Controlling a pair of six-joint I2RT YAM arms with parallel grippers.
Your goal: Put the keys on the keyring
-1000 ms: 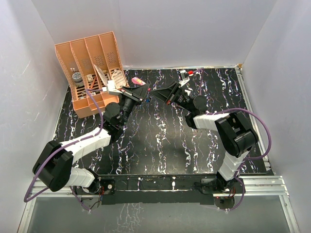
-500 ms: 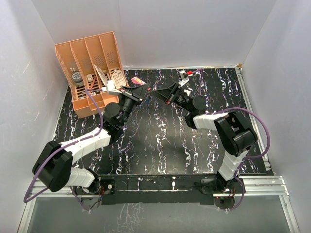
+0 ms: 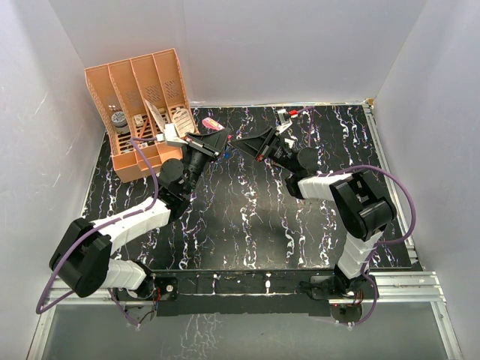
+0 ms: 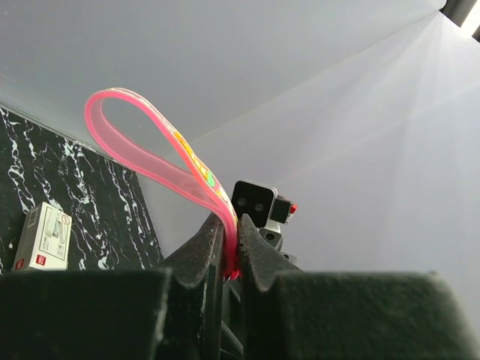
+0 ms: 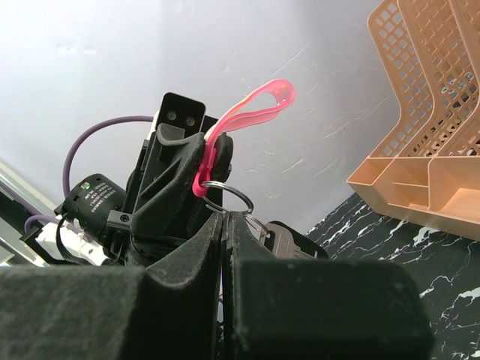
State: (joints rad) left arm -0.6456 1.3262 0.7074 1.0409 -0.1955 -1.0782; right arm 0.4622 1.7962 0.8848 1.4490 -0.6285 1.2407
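left gripper (image 4: 231,259) clamps the pink strap (image 4: 150,142), right gripper (image 5: 225,225) pinches shut at the ring (image 5: 229,196); a crooked push could twist it away

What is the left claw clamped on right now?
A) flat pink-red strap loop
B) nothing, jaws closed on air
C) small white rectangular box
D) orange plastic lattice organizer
A: in the left wrist view the left claw has its jaws pinched on the base of the flat pink-red strap loop, whose free end arcs up above them.
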